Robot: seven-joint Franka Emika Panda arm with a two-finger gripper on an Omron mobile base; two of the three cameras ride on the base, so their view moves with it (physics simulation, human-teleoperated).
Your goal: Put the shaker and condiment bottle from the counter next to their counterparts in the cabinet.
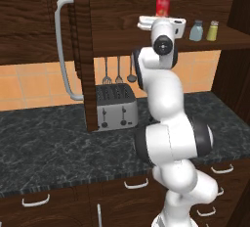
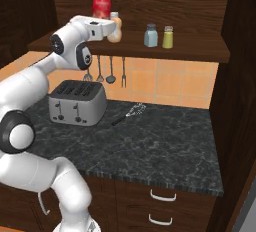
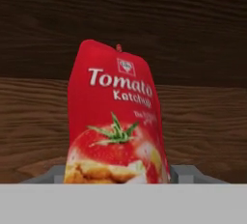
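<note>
The red condiment bottle (image 3: 116, 121) stands upright in the tool (image 2: 103, 28), its base clamped between the fingers, raised at the cabinet shelf (image 2: 200, 48). Just right of it is the peach-orange bottle (image 2: 115, 26); further right the blue-grey shaker (image 2: 150, 35) stands on the shelf, beside the yellow-green shaker (image 2: 168, 37). Below, a toaster (image 2: 77, 102) sits on the counter (image 2: 165, 146).

Left base view looks forward from behind the white arm (image 1: 168, 138), which rises at lower right. Right base view faces the same way, arm at lower left. Both share the black veined counter (image 1: 49, 147), the silver toaster (image 2: 76, 102) and the dark wood cabinet shelf (image 2: 200, 43). Hand view sits very close on the red ketchup bottle (image 3: 115, 121), facing the cabinet's wood back wall.
</note>
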